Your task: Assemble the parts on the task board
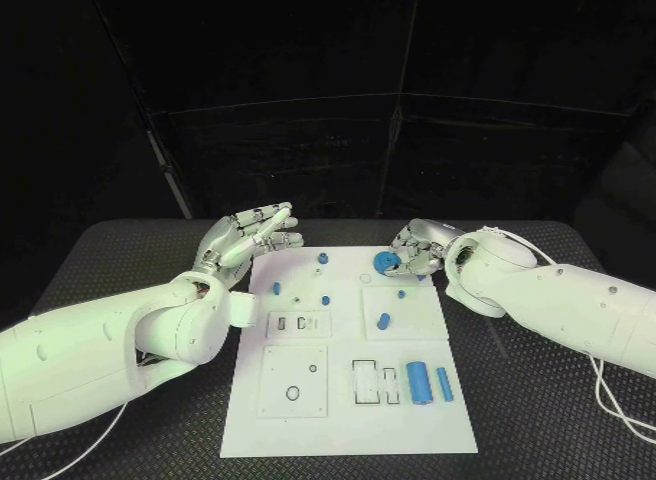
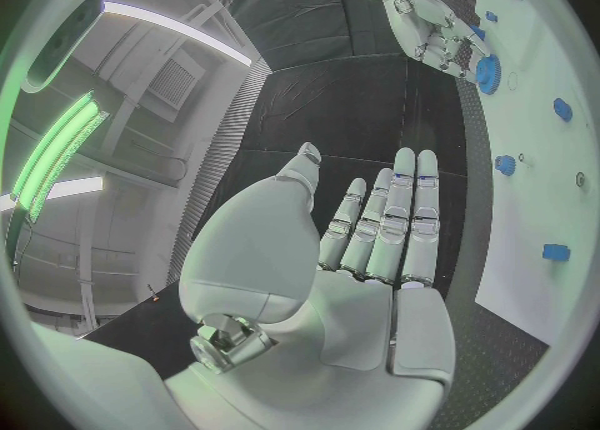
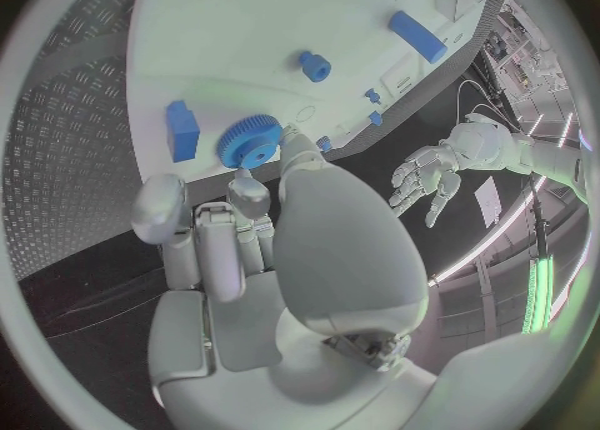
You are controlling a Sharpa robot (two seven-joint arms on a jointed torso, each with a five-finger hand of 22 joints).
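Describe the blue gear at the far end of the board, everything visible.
The blue gear is a round toothed wheel, matte like plastic, with fine teeth around its rim. It sits at the far right part of the white task board, beside a small blue block. The right hand reaches around it, fingers at its edge.

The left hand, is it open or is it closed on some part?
Open. The left hand is raised beside the task board with its fingers stretched out straight and nothing in the palm, as the left wrist view shows.
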